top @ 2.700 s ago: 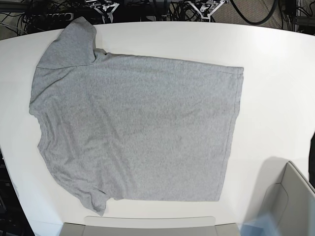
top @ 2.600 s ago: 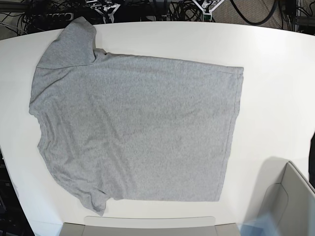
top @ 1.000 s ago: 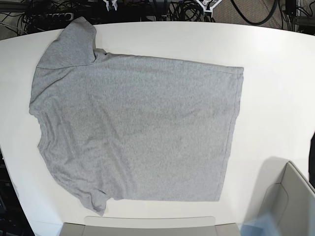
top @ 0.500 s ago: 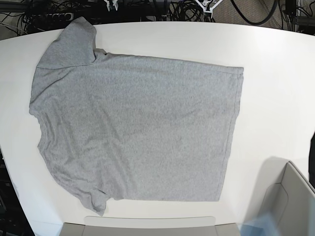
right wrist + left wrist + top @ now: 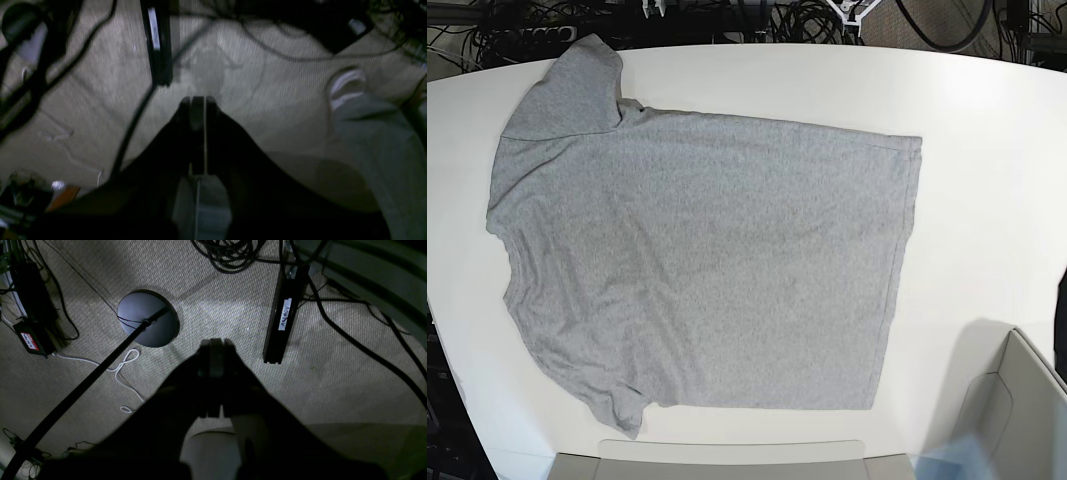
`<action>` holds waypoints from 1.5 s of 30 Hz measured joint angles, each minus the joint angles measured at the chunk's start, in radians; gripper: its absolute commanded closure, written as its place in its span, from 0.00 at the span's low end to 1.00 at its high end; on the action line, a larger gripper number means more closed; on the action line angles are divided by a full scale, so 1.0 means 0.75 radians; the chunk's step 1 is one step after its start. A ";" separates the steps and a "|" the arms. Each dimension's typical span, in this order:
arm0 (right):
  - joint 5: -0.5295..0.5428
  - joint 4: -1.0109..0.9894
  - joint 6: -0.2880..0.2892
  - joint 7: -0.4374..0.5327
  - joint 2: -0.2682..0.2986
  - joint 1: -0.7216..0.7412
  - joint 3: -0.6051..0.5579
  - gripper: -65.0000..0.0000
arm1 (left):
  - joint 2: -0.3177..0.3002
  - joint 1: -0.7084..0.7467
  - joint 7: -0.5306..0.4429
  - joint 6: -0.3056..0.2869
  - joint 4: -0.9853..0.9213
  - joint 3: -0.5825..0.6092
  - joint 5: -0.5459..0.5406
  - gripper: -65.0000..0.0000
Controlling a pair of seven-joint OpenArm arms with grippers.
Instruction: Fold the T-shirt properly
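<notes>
The grey T-shirt (image 5: pixel 707 265) lies spread flat on the white table (image 5: pixel 987 190), plain side up, with the collar end to the left and the hem to the right. One sleeve (image 5: pixel 567 90) points to the far left corner; the other (image 5: pixel 612 400) lies at the near left. Both grippers are off the table, past its far edge, over the carpet. My left gripper (image 5: pixel 215 343) is shut and empty; only its tip (image 5: pixel 852 10) shows in the base view. My right gripper (image 5: pixel 197 100) is shut and empty, with its tip (image 5: pixel 655 8) at the top edge.
A grey bin (image 5: pixel 1017 410) stands at the near right corner, and a grey slab (image 5: pixel 727 455) lies along the near edge. Cables, a round black stand base (image 5: pixel 148 318) and a black bar (image 5: pixel 283 313) lie on the floor behind the table.
Both gripper tips at the top edge of the base view have drawn back further from the table. The T-shirt has not moved.
</notes>
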 measured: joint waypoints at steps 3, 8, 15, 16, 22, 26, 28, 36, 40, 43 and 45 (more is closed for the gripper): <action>0.001 0.007 0.000 0.014 0.004 0.017 -0.001 1.00 | -0.002 -0.001 0.000 -0.001 0.008 -0.001 -0.001 1.00; 0.000 0.005 0.000 0.009 0.003 -0.002 -0.004 1.00 | -0.028 0.004 0.002 -0.001 0.136 -0.004 -0.001 1.00; 0.000 0.004 0.001 0.002 -0.005 -0.001 -0.004 1.00 | -0.022 0.100 -0.105 0.001 0.371 -0.005 -0.006 1.00; -0.001 0.004 0.000 0.001 -0.005 0.000 -0.004 1.00 | -0.022 0.122 -0.112 0.001 0.406 -0.005 -0.006 1.00; -0.001 0.031 0.000 -0.007 0.001 -0.006 -0.008 1.00 | -0.008 0.187 -0.102 -0.002 0.473 -0.005 -0.005 1.00; -0.003 0.129 -0.001 -0.001 0.001 -0.044 -0.008 1.00 | -0.014 0.204 -0.106 -0.001 0.477 -0.005 -0.005 1.00; -0.005 0.187 0.003 0.003 0.010 -0.078 -0.012 1.00 | -0.018 0.220 -0.107 -0.001 0.483 -0.005 -0.006 1.00; -0.011 0.458 -0.010 -0.011 0.131 -0.279 -0.011 1.00 | -0.060 0.324 -0.099 0.005 0.496 -0.005 -0.006 1.00; -0.006 0.667 0.008 -0.001 0.122 -0.416 -0.017 1.00 | -0.053 0.467 -0.104 0.005 0.710 -0.080 -0.005 1.00; 0.000 0.771 0.005 -0.009 0.149 -0.500 -0.073 1.00 | -0.051 0.546 -0.028 0.002 0.871 -0.092 -0.005 1.00; -0.002 0.853 0.004 -0.011 0.184 -0.566 -0.112 1.00 | -0.050 0.583 0.010 0.002 0.973 -0.096 -0.005 1.00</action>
